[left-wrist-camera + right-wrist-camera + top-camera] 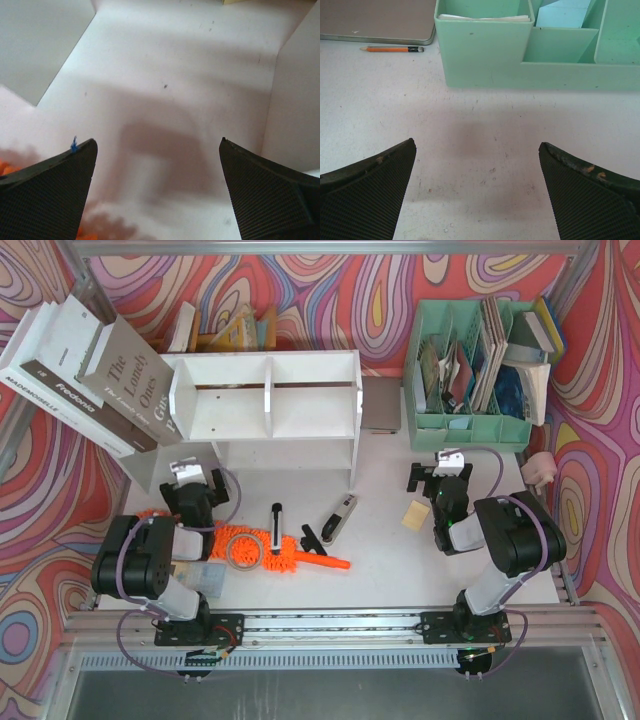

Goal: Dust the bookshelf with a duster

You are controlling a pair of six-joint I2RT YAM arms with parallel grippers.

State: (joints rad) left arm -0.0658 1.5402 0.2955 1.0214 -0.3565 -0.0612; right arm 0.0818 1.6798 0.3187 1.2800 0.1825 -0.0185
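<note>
The white bookshelf (268, 400) stands at the back middle of the table, its open front facing me. The orange duster (275, 548) lies flat on the table in front of it, fluffy head to the left, thin handle pointing right. My left gripper (194, 480) is open and empty, just left of the shelf's lower side and beyond the duster's head; its wrist view shows orange fluff (6, 167) at the lower left edge. My right gripper (438, 476) is open and empty over bare table in front of the mint-green organizer (468, 370).
A tape roll (243, 552) lies on the duster head. A black-and-silver tool (276, 525) and another (340, 515) lie near the handle. Books (85, 375) lean at the back left. A pencil (391, 49) and a grey panel (377, 20) lie beside the organizer (485, 55).
</note>
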